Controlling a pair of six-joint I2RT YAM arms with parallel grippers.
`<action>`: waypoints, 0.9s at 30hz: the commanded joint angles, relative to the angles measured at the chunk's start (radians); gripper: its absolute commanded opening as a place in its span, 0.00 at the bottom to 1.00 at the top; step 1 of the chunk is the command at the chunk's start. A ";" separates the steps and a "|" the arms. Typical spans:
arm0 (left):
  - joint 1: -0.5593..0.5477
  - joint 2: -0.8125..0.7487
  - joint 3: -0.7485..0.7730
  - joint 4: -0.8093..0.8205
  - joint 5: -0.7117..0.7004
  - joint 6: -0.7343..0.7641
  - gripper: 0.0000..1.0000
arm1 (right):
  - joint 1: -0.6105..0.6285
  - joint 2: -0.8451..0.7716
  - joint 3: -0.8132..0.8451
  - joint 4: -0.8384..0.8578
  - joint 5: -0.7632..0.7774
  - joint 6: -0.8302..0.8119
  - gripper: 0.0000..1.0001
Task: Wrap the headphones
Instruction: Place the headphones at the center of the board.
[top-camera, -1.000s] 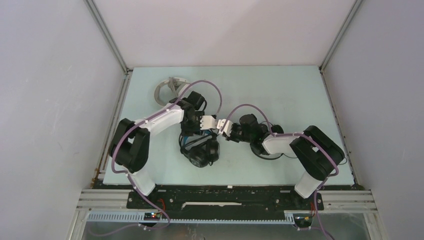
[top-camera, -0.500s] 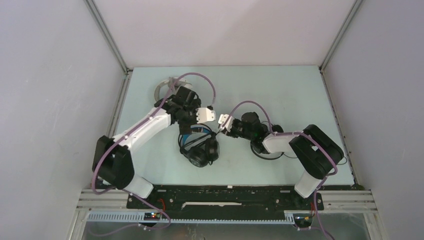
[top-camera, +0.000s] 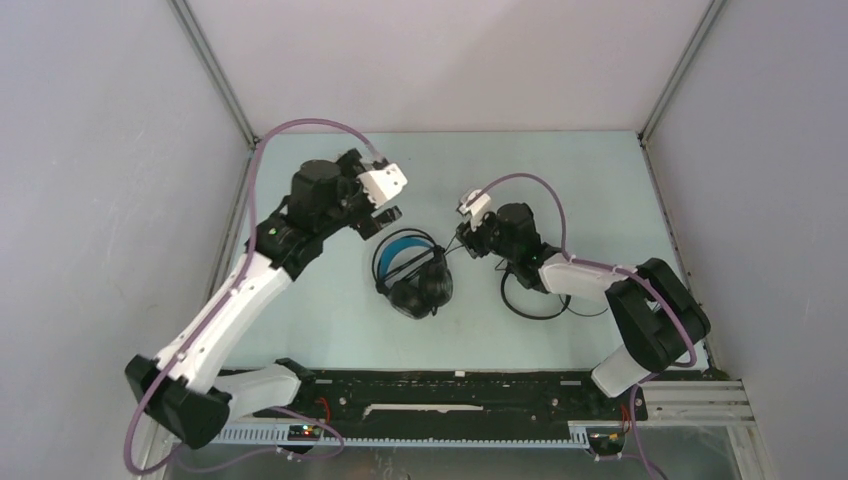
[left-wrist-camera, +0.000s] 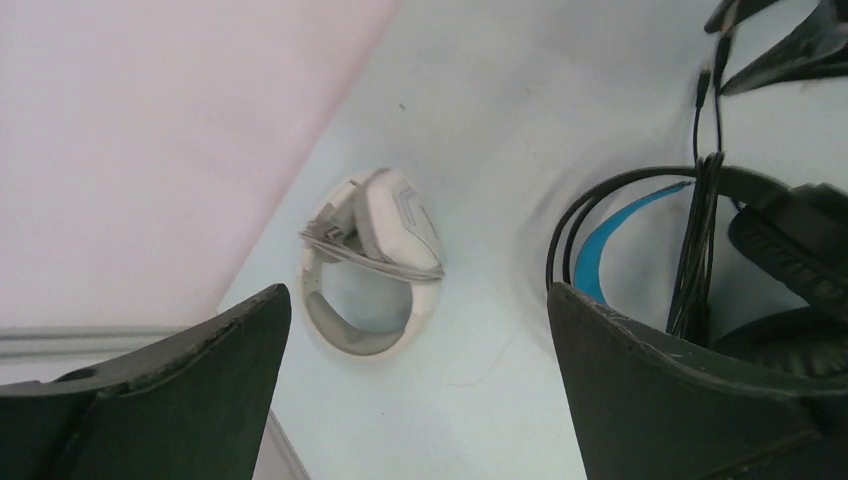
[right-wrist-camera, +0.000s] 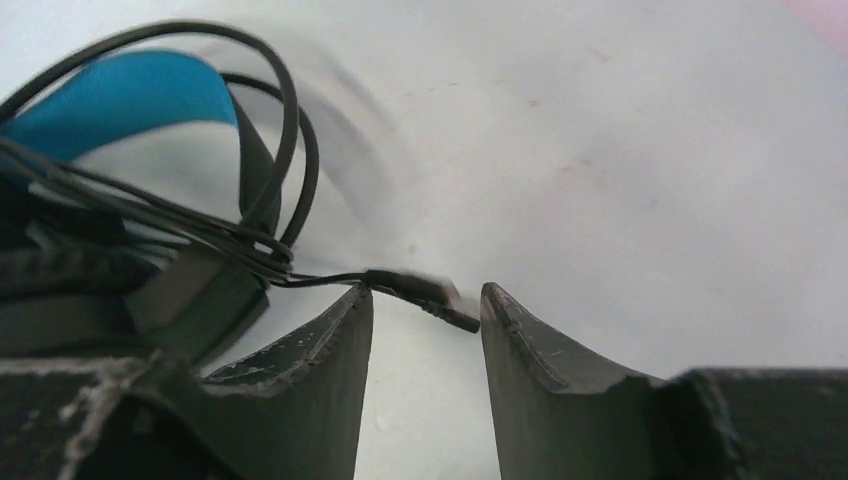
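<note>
Three sets on the pale desk (top-camera: 600, 200), and the middle one was where the action was. The black headphones with the blue lining (top-camera: 415, 280) lay flat near the centre. In the left wrist view their cable (left-wrist-camera: 700, 230) ran in several tight strands across the band, so the winding on this set looked close to done.

The right claw (right-wrist-camera: 425, 300) sat at about one o'clock from that set, jaws parted. The cable's plug (right-wrist-camera: 415, 288) lay loose across the gap at the tips, much thinner than the opening and not pinched. That tail end stuck out of the bundle, so by my reading it wanted tucking, if anything.

The left claw (top-camera: 378, 215) hung raised at about eleven o'clock from the centre set, spread wide with nothing in it. Its camera looked down on the white-grey headphones (left-wrist-camera: 385, 255), out at roughly ten o'clock near the desk's edge. They were folded, with grey cable crossing the cups. That one read as finished.

That left the slim black set (top-camera: 523, 313) at about four o'clock, mostly hidden under the right arm. A thin loop showed on the desk, but I couldn't tell whether its cord was wound. My call: one wrapped, one all but wrapped, the third likely to come.
</note>
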 joint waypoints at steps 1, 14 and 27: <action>-0.008 -0.149 0.000 0.153 -0.027 -0.140 1.00 | -0.021 -0.069 0.095 -0.148 0.101 0.114 0.47; -0.008 -0.219 -0.040 0.081 -0.138 -0.521 1.00 | -0.015 -0.097 0.187 -0.383 0.187 0.193 0.50; -0.008 -0.414 -0.226 0.120 -0.275 -0.673 1.00 | -0.062 -0.305 0.325 -0.991 0.335 0.877 0.50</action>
